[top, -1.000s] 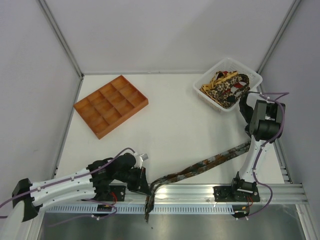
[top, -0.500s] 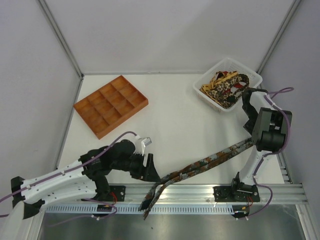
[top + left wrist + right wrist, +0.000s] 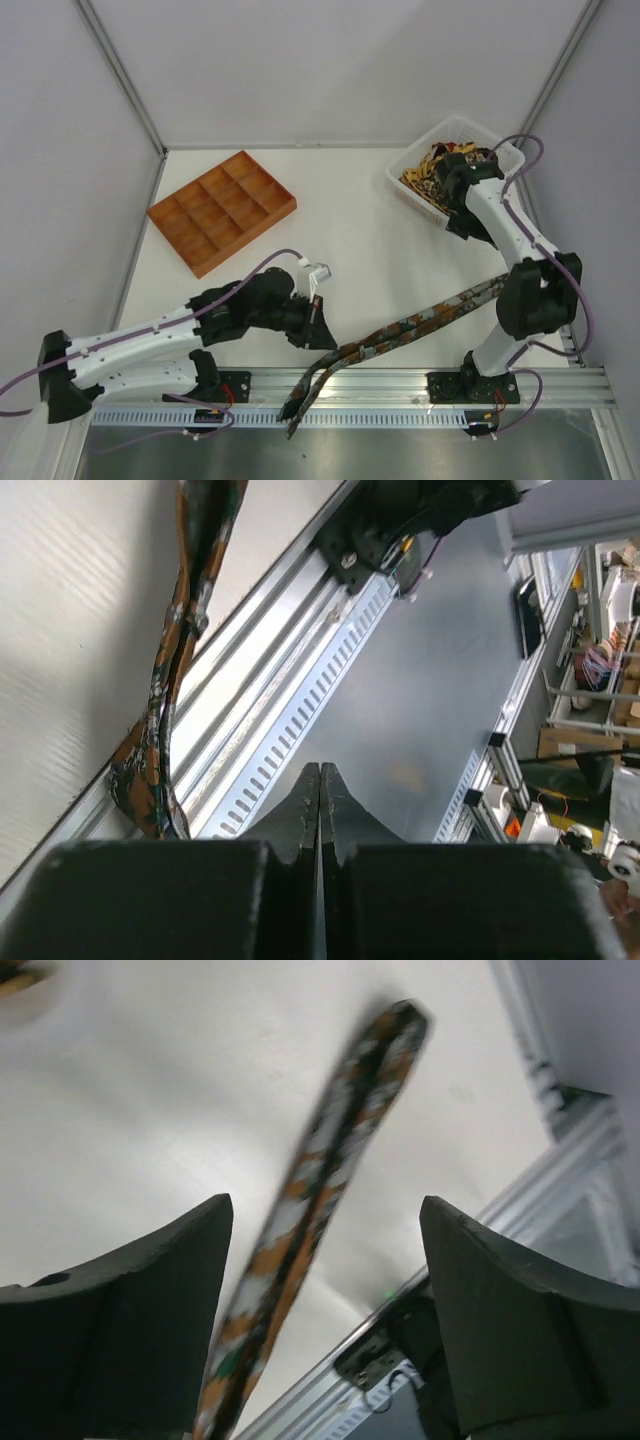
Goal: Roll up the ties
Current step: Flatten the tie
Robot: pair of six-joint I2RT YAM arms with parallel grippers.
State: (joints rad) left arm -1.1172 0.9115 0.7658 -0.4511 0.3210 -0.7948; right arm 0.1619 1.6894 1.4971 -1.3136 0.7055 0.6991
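Your left tool (image 3: pixel 320 778) was shut tight on nothing, near the patterned tie (image 3: pixel 420 320). That tie lay stretched diagonally across the tabletop (image 3: pixel 350 230), one end draped over the near rail (image 3: pixel 390 378). Your right tool (image 3: pixel 325 1220) stood wide open and empty by the white basket (image 3: pixel 508 152), which held more ties (image 3: pixel 445 178).

Orange compartment tray (image 3: pixel 222 211) sits well apart from white basket (image 3: pixel 425 150).

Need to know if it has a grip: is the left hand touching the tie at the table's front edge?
Apart. The left wrist view shows the left hand shut on nothing, with bare rail between it and the tie.
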